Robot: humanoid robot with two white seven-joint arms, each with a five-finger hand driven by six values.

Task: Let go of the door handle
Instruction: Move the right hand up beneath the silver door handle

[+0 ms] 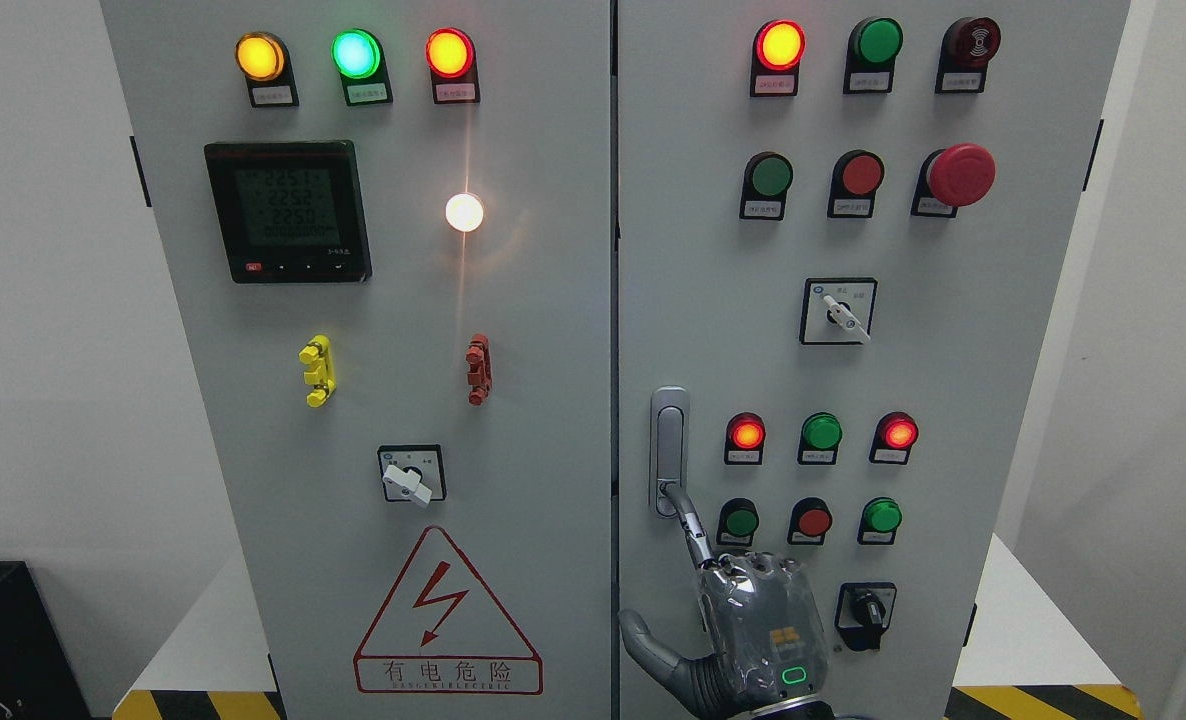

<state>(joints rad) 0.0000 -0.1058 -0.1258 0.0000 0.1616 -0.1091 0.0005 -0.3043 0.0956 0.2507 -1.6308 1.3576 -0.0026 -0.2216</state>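
The silver door handle (669,445) sits upright and flush in its plate at the left edge of the right cabinet door (953,380). My right hand (698,560) rises from the bottom edge below it, its back towards me. Its index finger (686,520) is stretched up and its tip touches the handle's lower end. The other fingers are curled into the palm and the thumb (643,640) sticks out to the left. Nothing is grasped. The left arm does not show.
Lamps, push buttons, a red mushroom stop button (960,175) and rotary switches (865,612) cover the right door. The left door (373,400) carries a meter, lamps and a warning triangle. A black box (3,640) stands at the lower left.
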